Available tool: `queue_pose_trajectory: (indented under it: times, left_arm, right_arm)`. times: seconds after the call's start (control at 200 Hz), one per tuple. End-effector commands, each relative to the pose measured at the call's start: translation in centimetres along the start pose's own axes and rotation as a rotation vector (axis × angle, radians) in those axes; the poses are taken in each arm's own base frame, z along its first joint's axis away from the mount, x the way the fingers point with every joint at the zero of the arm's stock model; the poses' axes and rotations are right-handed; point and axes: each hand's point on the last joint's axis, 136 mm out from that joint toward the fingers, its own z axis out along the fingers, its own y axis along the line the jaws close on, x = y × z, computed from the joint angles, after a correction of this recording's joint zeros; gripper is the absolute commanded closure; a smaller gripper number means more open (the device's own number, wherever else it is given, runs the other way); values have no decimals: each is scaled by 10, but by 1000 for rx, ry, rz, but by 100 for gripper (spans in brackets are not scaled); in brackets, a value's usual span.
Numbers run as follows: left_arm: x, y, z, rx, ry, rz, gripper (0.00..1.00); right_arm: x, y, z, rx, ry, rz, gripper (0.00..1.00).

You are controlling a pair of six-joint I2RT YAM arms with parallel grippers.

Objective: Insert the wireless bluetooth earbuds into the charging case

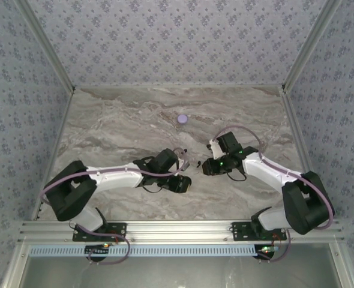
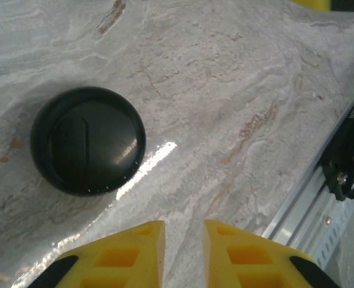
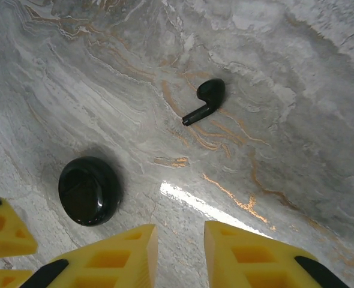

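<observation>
Left gripper (image 2: 184, 255): we see its yellow fingers drawn together, holding nothing, just short of the black round case (image 2: 88, 141).
Right gripper (image 3: 180, 252): yellow fingers a slim gap apart over bare table, nothing between them. It is not fully closed.
Table (image 1: 117, 120): marbled grey, and both arms reach to its middle.
Black round case: lid down, flat on the table, near both grippers.
Lavender round case (image 1: 182, 119): farther back, well apart from the arms.
Black earbud (image 3: 206, 99): on its side on the table, apart from the black case, ahead of the right gripper.
</observation>
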Motion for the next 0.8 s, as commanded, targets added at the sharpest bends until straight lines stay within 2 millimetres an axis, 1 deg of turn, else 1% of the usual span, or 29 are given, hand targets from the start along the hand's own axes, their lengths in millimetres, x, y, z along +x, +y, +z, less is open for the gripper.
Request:
queue_pose_trajectory:
  times: [0.0,0.155,0.43,0.585,0.795]
  left_arm:
    - [1,1,14,21,10,-48,81]
    - [8,11,24,4,37,-87,83]
    - [10,41,20,-171,26,-118,83]
    - [7,51,16,-229,1,-135,83]
    - [-2,57,10,-280,-52,-148,83]
  right_arm:
    - [-10,10,5,-36,-8,6,76]
    - [-15,17,17,-59,7,16,79]
    - [-14,25,39,-46,63,2,82]
    - [-11,25,45,-22,86,-5,82]
    - [-4,24,47,-10,108,-12,82]
